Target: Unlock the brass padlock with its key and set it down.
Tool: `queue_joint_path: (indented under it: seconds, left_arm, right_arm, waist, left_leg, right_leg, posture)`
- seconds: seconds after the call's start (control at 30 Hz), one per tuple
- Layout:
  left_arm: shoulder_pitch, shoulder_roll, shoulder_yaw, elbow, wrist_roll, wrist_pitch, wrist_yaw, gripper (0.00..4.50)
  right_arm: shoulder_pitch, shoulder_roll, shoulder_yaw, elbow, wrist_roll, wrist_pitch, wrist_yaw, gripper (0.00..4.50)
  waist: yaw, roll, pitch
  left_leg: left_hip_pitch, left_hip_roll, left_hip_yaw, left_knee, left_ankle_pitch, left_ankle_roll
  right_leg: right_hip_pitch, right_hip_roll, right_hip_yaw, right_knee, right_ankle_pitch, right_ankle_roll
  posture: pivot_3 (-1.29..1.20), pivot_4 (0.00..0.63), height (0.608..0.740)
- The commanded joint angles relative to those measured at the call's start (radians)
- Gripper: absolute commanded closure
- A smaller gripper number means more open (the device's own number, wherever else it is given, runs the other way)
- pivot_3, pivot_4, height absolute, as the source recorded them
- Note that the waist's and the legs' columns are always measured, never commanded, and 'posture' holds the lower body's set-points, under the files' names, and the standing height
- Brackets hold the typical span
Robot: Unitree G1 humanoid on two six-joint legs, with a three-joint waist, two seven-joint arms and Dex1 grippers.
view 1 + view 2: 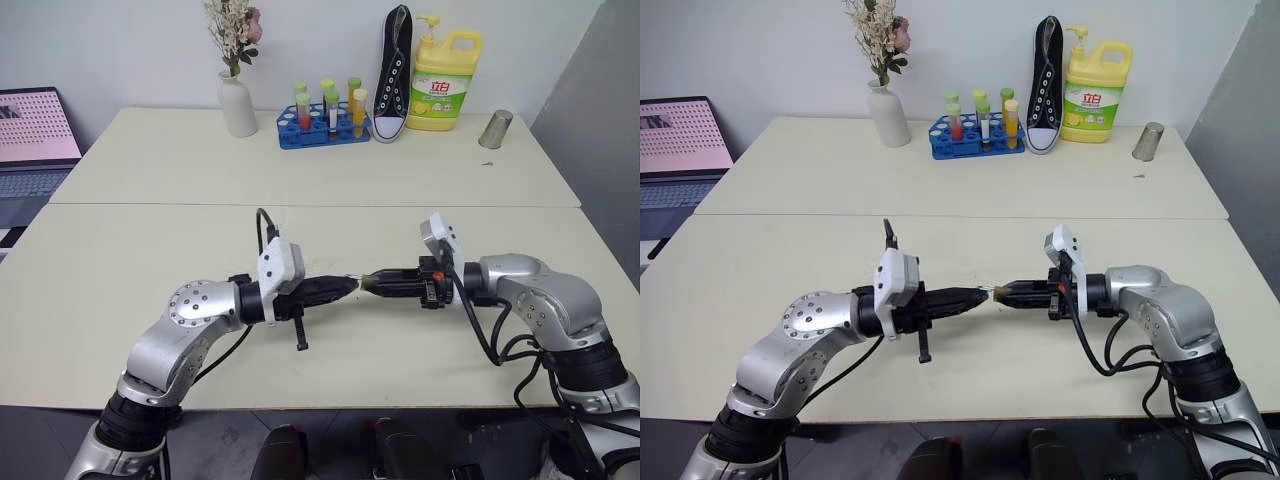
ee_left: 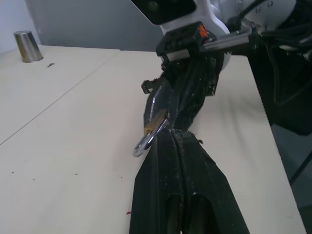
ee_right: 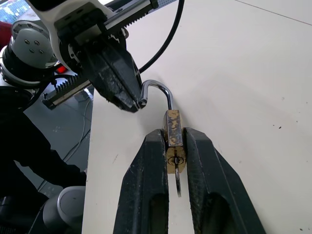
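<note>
**A:** Mid-air over the near half of the tabletop [image 1: 140, 250]: the padlock [image 3: 173, 130] sits pinched between the right gripper's [image 3: 175, 146] two fingers, brass body clamped by its sides, keyhole end facing back toward the wrist. Why that hold?

**B:** It looks meant to leave both ends free. The key [image 3: 177, 181] hangs out of the keyhole between the fingers, and the shackle [image 3: 158, 92] pokes out forward, where the left gripper [image 3: 127, 100] can reach it.

**A:** And the left one?

**B:** Its fingers are pressed together, tips right at the shackle's free end. That end stands clear of the body, so the lock appears open already. I can't tell whether the tips grip the steel or merely touch it.

**A:** So what remains?

**B:** Setting it down, by my reading; the padlock is off the tabletop.

**A:** The count?

**B:** One padlock, one key, two grippers. Along the far edge: one vase [image 1: 237, 105] of flowers, one rack [image 1: 322, 125] of tubes, one shoe [image 1: 393, 75], one yellow bottle [image 1: 445, 80], one metal cup [image 1: 495, 130]. One laptop [image 1: 35, 140] beyond the left edge.
</note>
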Motion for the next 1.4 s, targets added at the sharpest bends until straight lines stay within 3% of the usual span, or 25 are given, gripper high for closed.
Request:
queue_joint_path:
  seconds: [0.03, 1.17, 1.33, 1.4]
  left_arm:
    - [-0.023, -0.002, 0.025, -0.038, -0.024, 0.01, 0.012, 4.5]
    - [-0.024, -0.032, 0.012, -0.017, 0.034, -0.032, 0.025, 4.5]
    - [-0.017, 0.0, 0.036, -0.025, 0.108, -0.094, 0.045, 4.5]
    - [0.017, 0.055, 0.047, -0.024, 0.156, -0.187, -0.005, 4.5]
  right_arm:
    - [-0.002, -0.009, -0.004, -0.019, 0.002, -0.018, 0.02, 4.33]
    - [0.006, -0.005, -0.005, -0.029, 0.0, -0.01, 0.028, 4.33]
    - [0.001, -0.003, -0.009, -0.02, 0.001, 0.01, 0.012, 4.33]
    - [-0.001, -0.006, -0.01, -0.013, -0.001, 0.022, 0.006, 4.33]
  waist:
    - [0.0, 0.0, 0.0]
    - [0.0, 0.0, 0.0]
    - [0.0, 0.0, 0.0]
    - [-0.001, 0.0, 0.0]
  left_leg:
    - [0.0, 0.0, 0.0, 0.0, 0.0, 0.0]
    - [0.0, 0.0, 0.0, 0.0, 0.0, 0.0]
    - [0.0, 0.0, 0.0, 0.0, 0.0, 0.0]
    - [0.0, 0.0, 0.0, 0.0, 0.0, 0.0]
  right_leg:
    - [0.0, 0.0, 0.0, 0.0, 0.0, 0.0]
    - [0.0, 0.0, 0.0, 0.0, 0.0, 0.0]
    - [0.0, 0.0, 0.0, 0.0, 0.0, 0.0]
    - [0.0, 0.0, 0.0, 0.0, 0.0, 0.0]
  posture:
    - [0.0, 0.15, 0.74]
    - [0.0, 0.15, 0.74]
    - [0.0, 0.15, 0.74]
    - [0.0, 0.15, 0.74]
